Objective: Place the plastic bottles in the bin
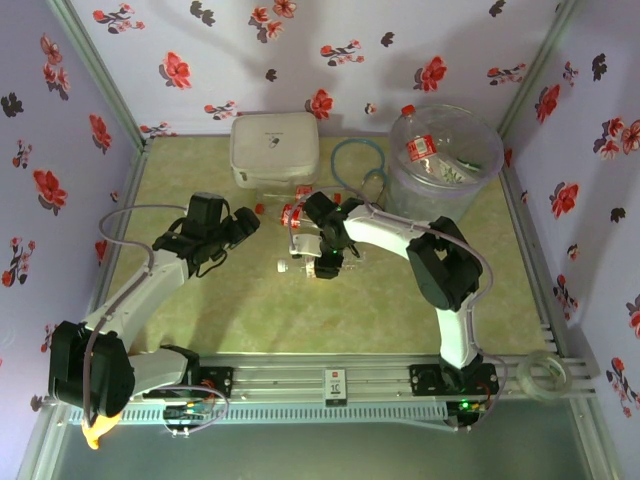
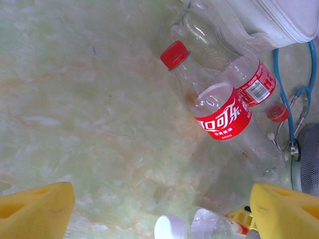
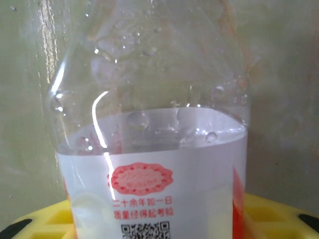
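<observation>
The right fingers (image 3: 281, 216) stand on either side of a white-capped bottle (image 1: 288, 267), flanking its white label with the red print. From here I cannot tell whether they are actually pinching it or only sitting beside it. The bottle lies flat on the bench (image 2: 75, 99) with its long axis running across, left to right. Its cap pokes out to the left of the right fingers, towards the other arm. In the right wrist view its clear shoulder stretches away ahead of the fingers, with drops of water inside it.

The left fingers (image 2: 35, 211) are spread wide with nothing between them, hovering over bare bench. Ahead of them and a little to the right lie two more bottles, side by side and touching. The red-capped bottle (image 2: 223, 117) lies on a diagonal, its cap pointing away from the fingers and to the left, its base back towards the right finger. The second red-label bottle (image 2: 255, 85) lies nearly parallel but the other way round. Its red cap points back towards the right-hand finger, and its base is up against the white case (image 2: 279, 20) beyond.

The bin (image 1: 450, 195) stands upright, beyond and to the right of the right fingers and well apart from both pairs. At least one bottle with a red label (image 1: 420, 148) is already inside.
</observation>
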